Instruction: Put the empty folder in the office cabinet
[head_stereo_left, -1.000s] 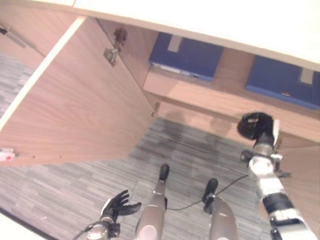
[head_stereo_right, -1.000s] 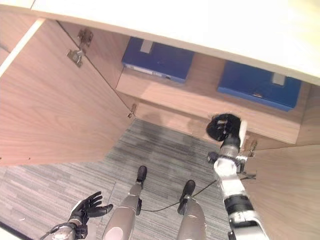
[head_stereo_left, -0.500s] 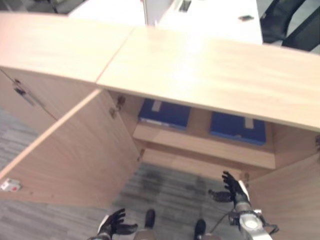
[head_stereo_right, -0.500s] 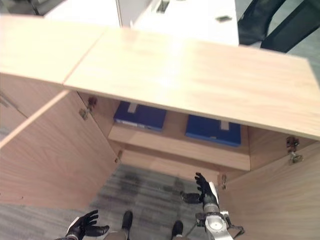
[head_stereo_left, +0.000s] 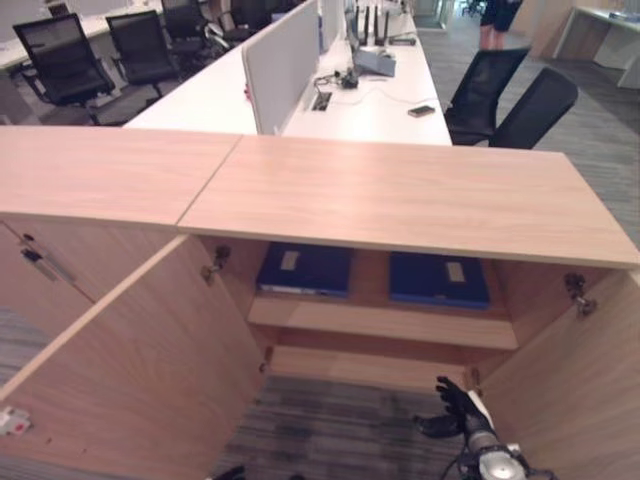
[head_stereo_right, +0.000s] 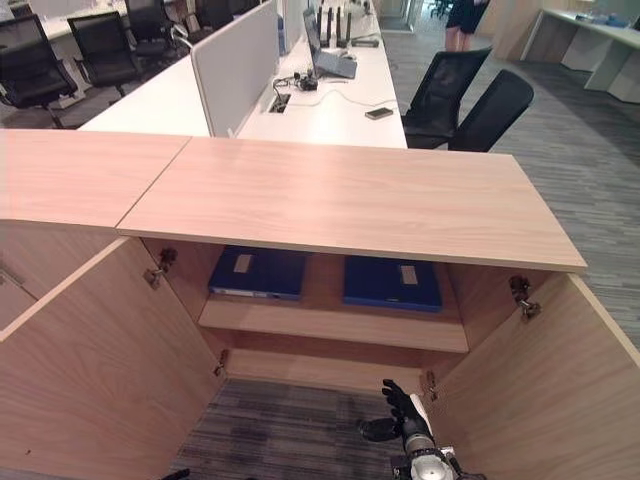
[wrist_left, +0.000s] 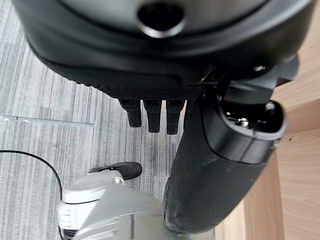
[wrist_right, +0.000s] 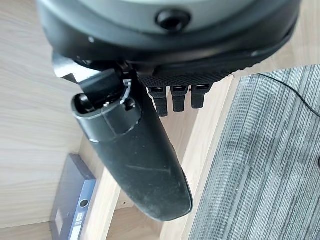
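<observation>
Left eye view. An open-plan office: a low wooden cabinet (head_stereo_left: 400, 195) stands on grey striped carpet (head_stereo_left: 330, 440), with both doors swung wide, the left door (head_stereo_left: 120, 380) and the right door (head_stereo_left: 570, 390). Behind it are a long white desk (head_stereo_left: 340, 95) with a grey divider screen (head_stereo_left: 285, 55) and several black chairs (head_stereo_left: 510, 90). Two blue folders lie flat on the cabinet's upper shelf (head_stereo_left: 380, 322): the left folder (head_stereo_left: 305, 270) and the right folder (head_stereo_left: 438, 279), side by side and apart, each with a pale label on its cover. The right hand (head_stereo_left: 455, 405) shows low in front of the cabinet's lower opening, fingers spread and holding nothing.

Right eye view. The same scene; the right hand (head_stereo_right: 400, 410) hangs over the carpet just before the cabinet's bottom board, near the right door, fingers splayed.

Left wrist view. The left hand (wrist_left: 200, 150) is over the carpet beside a wooden panel; its thumb points outward and its short visible fingers (wrist_left: 152, 112) look relaxed, empty, though little of them shows.

Right wrist view. The right hand (wrist_right: 135, 150) is empty, thumb extended, fingertips (wrist_right: 177, 97) uncurled. Past it lie a shelf edge and one blue folder (wrist_right: 70, 200), seen spine-on.
</observation>
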